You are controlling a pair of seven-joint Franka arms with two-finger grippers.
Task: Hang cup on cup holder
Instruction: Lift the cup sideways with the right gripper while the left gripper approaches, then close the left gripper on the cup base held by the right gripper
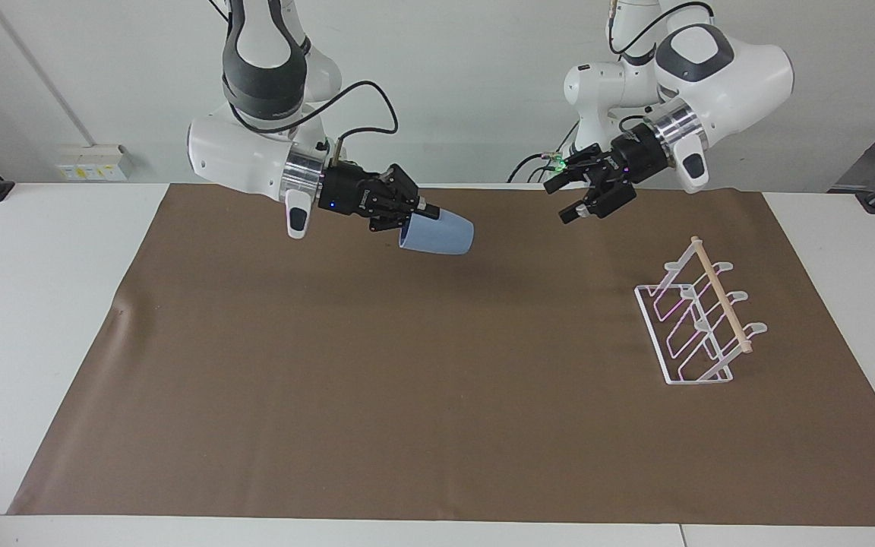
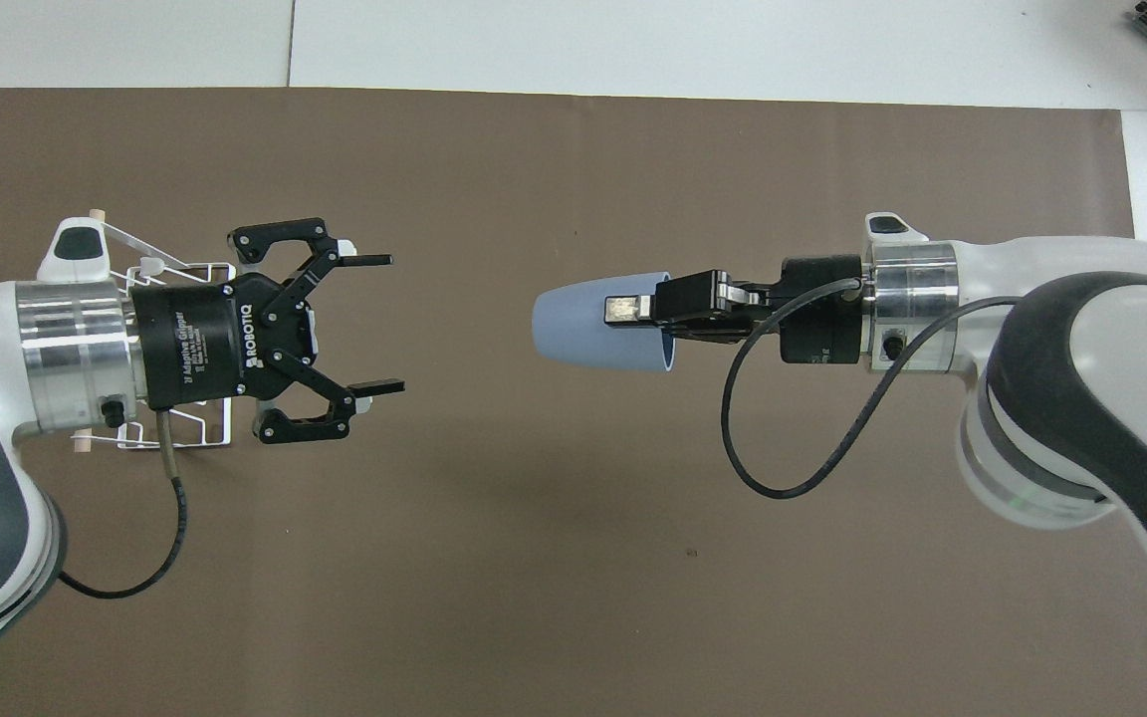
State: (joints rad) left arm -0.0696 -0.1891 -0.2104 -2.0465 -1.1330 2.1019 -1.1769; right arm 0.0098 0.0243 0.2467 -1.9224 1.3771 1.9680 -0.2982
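Observation:
My right gripper [image 1: 418, 219] is shut on the rim of the light-blue cup [image 1: 441, 234] and holds it sideways in the air over the mat, base toward the left arm's end. The overhead view shows the cup [image 2: 583, 334] with one finger along its outer wall and the right gripper [image 2: 633, 313] at its rim. My left gripper [image 1: 573, 200] is open and empty in the air, facing the cup with a gap between; it also shows in the overhead view [image 2: 392, 323]. The white wire cup holder [image 1: 699, 323] stands on the mat at the left arm's end. In the overhead view, the cup holder [image 2: 223, 430] is mostly covered by the left gripper.
A brown paper mat [image 1: 407, 380] covers most of the white table [image 1: 35, 304]. Nothing else lies on it. A cable loops from each wrist.

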